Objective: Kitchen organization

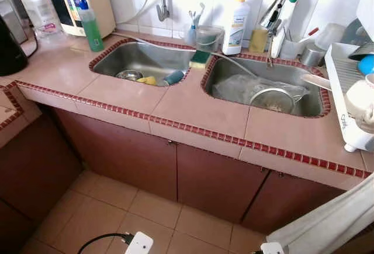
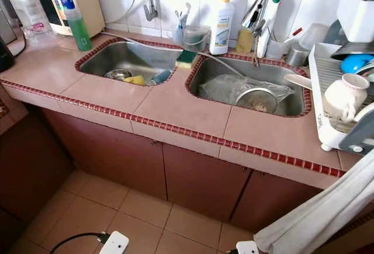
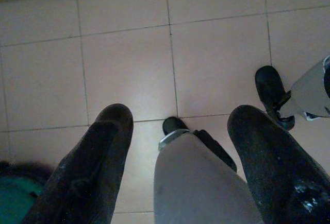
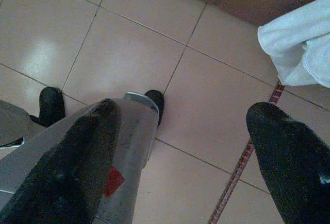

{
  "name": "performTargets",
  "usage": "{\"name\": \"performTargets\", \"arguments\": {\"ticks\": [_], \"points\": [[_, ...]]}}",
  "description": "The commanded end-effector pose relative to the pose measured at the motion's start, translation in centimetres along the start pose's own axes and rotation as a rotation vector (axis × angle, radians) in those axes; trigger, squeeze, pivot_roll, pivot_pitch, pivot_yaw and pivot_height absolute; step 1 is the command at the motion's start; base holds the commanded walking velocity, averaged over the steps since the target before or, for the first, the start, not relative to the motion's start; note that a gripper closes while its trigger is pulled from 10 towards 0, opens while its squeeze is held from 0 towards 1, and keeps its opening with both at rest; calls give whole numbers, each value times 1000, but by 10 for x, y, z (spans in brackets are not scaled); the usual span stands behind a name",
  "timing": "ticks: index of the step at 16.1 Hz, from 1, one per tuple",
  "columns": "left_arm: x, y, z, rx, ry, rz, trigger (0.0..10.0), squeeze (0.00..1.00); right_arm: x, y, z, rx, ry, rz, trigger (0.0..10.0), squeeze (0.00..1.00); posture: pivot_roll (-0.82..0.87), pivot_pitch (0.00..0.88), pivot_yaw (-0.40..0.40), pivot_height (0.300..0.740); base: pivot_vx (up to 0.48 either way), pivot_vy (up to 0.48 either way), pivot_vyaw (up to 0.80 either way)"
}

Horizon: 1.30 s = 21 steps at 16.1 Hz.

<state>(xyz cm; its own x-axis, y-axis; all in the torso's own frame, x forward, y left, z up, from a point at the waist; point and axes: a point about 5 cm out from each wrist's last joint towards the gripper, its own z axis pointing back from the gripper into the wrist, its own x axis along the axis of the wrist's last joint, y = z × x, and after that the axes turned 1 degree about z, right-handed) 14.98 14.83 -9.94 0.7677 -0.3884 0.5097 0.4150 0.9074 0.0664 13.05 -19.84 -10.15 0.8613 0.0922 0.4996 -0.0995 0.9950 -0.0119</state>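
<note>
I stand before a pink tiled counter with two steel sinks. The left sink holds a small metal bowl, a yellow sponge and a blue cup; the right sink holds a metal strainer over clear plastic. A green sponge sits on the divider between them, a white detergent bottle behind it. A dish rack with a white mug stands far right. My left gripper and right gripper hang over the floor tiles, fingers spread apart, holding nothing
</note>
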Motion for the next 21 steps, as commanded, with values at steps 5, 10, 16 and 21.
{"name": "performTargets", "arguments": {"ticks": [5,10,16,21], "points": [[-7,-2,1,-13,44,-15,10000,0,-11,-2,3,-4,36,-4,10000,0,-101,0,-2,740,0,0,0],[-8,-3,1,-15,50,-18,10000,0,-14,-1,3,-6,42,-18,10000,0,-102,0,-1,740,0,0,0],[-12,-2,2,-14,62,-19,10000,0,-16,-2,4,-7,41,-27,10000,0,-100,0,-1,740,0,0,0],[-16,-1,3,-12,76,-18,10000,0,-16,-1,4,-4,41,-26,10000,0,-96,0,-2,740,-272,0,0]]}}
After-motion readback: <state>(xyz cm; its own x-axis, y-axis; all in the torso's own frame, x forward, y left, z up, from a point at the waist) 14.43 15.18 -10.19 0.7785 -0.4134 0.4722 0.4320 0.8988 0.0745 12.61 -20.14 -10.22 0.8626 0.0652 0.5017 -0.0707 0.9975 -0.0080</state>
